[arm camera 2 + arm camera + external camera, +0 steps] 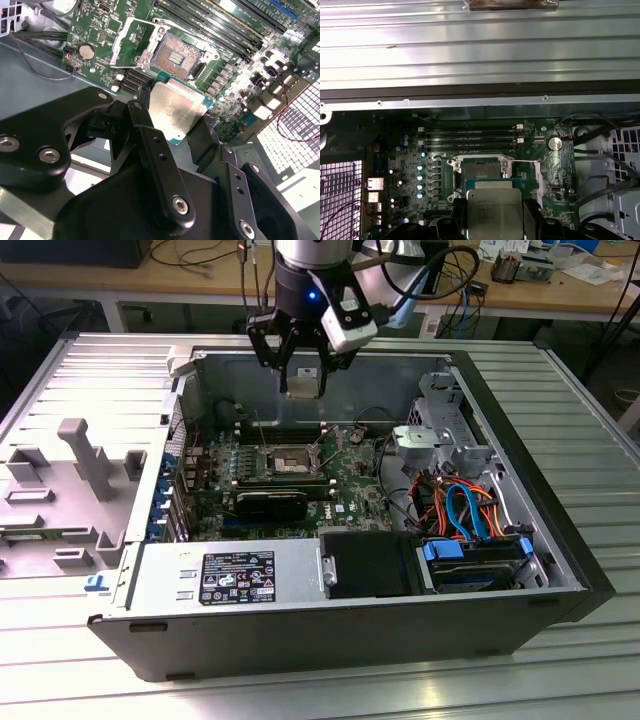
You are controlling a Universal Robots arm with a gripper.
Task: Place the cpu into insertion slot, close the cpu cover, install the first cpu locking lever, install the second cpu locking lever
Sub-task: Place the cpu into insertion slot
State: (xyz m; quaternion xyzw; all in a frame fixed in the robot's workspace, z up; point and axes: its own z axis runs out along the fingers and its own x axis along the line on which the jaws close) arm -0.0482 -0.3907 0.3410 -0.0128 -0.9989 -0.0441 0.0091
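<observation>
Open cpu cover beside insertion slot. Above slot, hand clamps cpu by opposite edges, not yet seated. Judged light, stiff, fragile underneath; edge grip suits, keep level.

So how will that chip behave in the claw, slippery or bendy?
The chip looks thin and rigid, probably stiff and light. Its shiny metal face may be slippery; the claw pinches only its edges. Likely fragile if dropped.
</observation>
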